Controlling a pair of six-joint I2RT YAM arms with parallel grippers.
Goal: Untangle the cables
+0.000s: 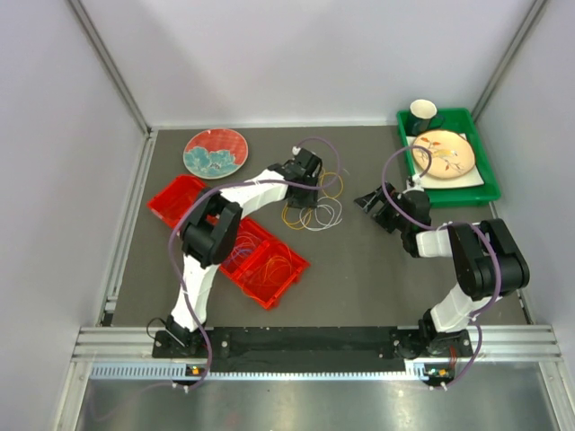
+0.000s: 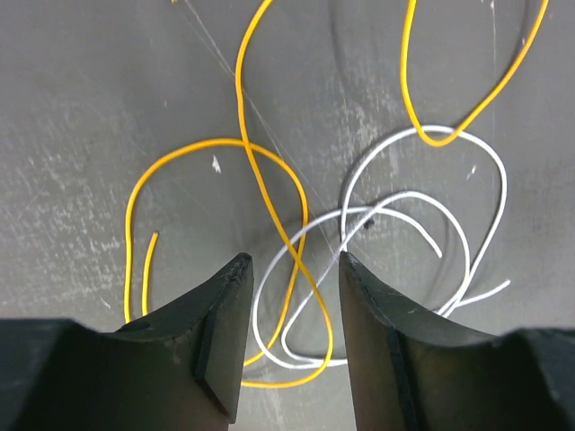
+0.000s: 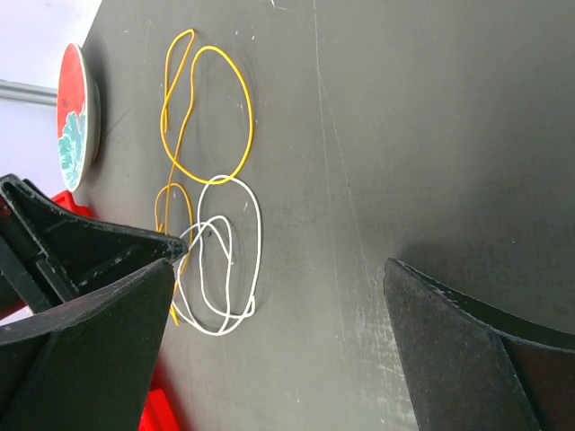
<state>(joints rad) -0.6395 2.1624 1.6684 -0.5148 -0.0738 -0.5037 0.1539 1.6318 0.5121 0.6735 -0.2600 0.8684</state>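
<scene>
Cables (image 1: 319, 208): some in red tray (image 1: 291, 277) | left tool (image 2: 292, 266) spread | right tool (image 3: 279, 266) spread

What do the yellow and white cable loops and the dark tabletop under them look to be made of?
Thin yellow cable loop: likely plastic-insulated wire, smooth and slightly glossy, holding springy curves. Thin white cable loop: apparently the same. Dark grey tabletop: a hard matte sheet, perhaps laminate or rubber, with pale scuffs and scratches.

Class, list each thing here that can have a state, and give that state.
Thin yellow wire loop: lying flat, crossing the white one.
Thin white wire loop: lying flat, overlapped by yellow.
Left claw: open, both wires between its fingers.
Right claw: wide open, empty.
White cup: upright in green plastic tray.
</scene>
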